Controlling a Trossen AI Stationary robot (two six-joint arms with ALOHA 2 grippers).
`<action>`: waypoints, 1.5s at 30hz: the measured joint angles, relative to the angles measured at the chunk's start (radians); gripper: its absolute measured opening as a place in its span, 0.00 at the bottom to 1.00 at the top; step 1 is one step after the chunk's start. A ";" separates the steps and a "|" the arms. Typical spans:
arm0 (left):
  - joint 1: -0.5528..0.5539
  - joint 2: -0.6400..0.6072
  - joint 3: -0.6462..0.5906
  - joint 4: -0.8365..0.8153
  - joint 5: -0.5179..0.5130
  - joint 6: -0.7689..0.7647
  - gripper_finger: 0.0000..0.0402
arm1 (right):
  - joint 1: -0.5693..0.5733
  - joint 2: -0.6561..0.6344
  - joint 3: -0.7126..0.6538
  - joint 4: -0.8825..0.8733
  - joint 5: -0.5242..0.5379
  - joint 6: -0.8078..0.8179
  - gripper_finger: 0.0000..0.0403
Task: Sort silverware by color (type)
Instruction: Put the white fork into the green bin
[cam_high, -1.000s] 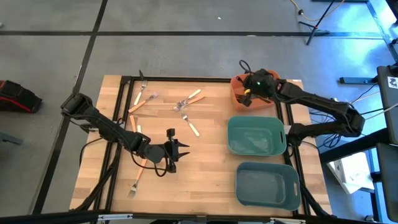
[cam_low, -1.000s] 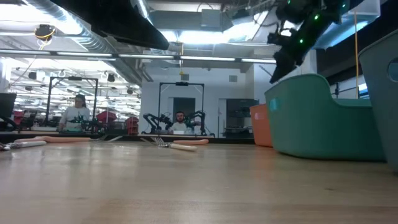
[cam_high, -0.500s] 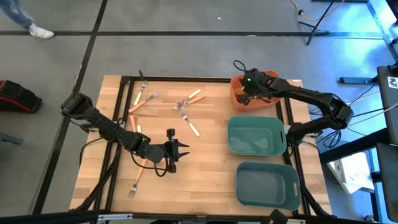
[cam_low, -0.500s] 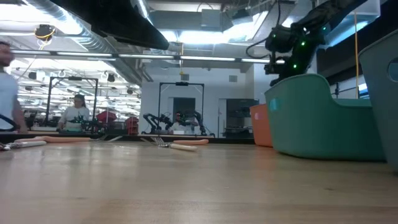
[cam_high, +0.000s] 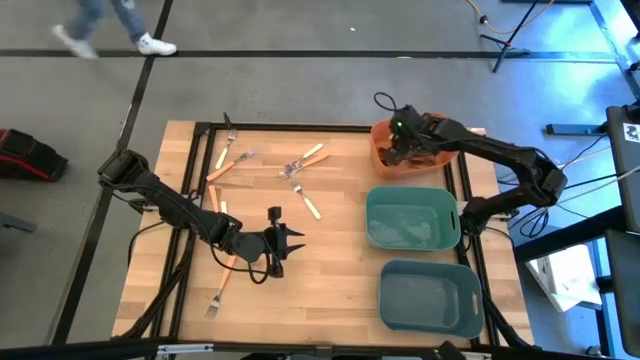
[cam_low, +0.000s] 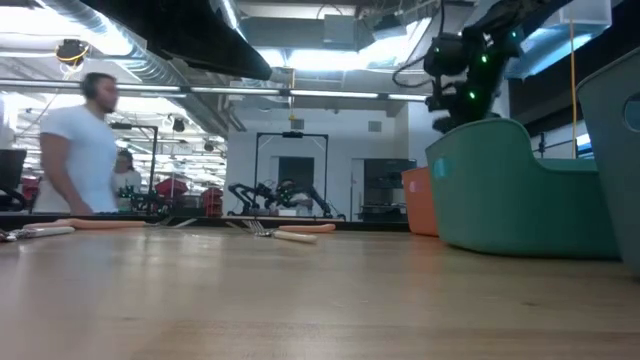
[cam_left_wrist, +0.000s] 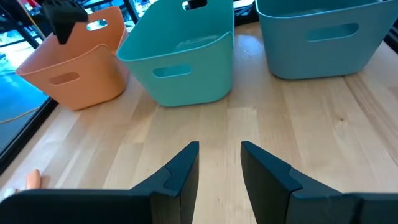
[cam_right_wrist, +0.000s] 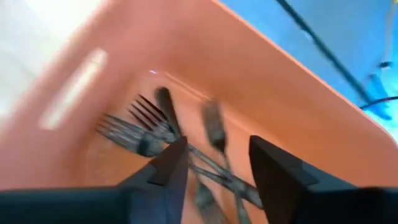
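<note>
My right gripper (cam_high: 392, 152) (cam_right_wrist: 217, 165) hangs open over the orange bin (cam_high: 408, 168), pointing steeply down into it. Several dark forks (cam_right_wrist: 140, 134) lie on the bin's floor, and one blurred dark fork (cam_right_wrist: 214, 127) shows just below the fingers, touching neither. My left gripper (cam_high: 282, 250) (cam_left_wrist: 219, 165) is open above the bare wood near the table's middle, with nothing between its fingers. Several orange- and cream-handled forks lie flat on the table: a pair (cam_high: 228, 163) at the far left, a cluster (cam_high: 303, 160) at the far middle, and one (cam_high: 221, 287) near the front left.
A teal bin (cam_high: 412, 217) and a blue-grey bin (cam_high: 430, 298) stand in a row with the orange one along the table's right side. A black frame (cam_high: 190, 200) edges the table. A person (cam_low: 75, 140) walks past behind the table.
My right gripper has shifted a little toward the table's left edge and sunk over the orange bin, tipping further down and rolling. Its fingers now stand apart, and a dark fork shows loose below them. A person has walked into view behind the table.
</note>
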 joint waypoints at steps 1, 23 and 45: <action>0.000 0.000 0.000 0.000 0.000 0.000 0.28 | 0.013 0.000 0.017 0.003 -0.025 0.007 0.44; -0.006 0.000 0.000 0.000 -0.002 0.003 0.28 | 0.433 0.154 0.044 0.563 -0.175 0.049 0.68; -0.006 0.000 0.000 -0.004 0.030 -0.007 0.28 | 0.504 0.581 0.166 0.707 -0.186 0.139 0.72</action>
